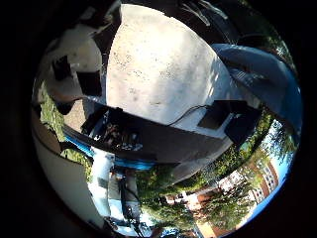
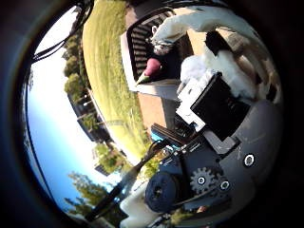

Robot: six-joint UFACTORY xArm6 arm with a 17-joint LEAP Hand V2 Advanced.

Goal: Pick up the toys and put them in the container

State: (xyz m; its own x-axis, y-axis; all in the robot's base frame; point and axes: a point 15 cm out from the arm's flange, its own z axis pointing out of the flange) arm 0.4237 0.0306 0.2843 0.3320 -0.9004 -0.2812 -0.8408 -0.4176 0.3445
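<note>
Thumb side palm view: dark slatted container (image 2: 142,40) toward 12 o'clock, on pale table (image 2: 164,88); pink-red toy (image 2: 153,66) already inside it, second pale toy (image 2: 161,46) in there too, I judge. White plush toy (image 2: 223,71) close against hand (image 2: 213,142). Fingers' curl: cannot tell. Little finger side view: pale tabletop, no toys. Judgement: task partly done, plush left to drop in

Slatted container (image 2: 142,42) matt plastic; pink toy (image 2: 153,66) smooth; pale tabletop smooth, speckled.
</note>
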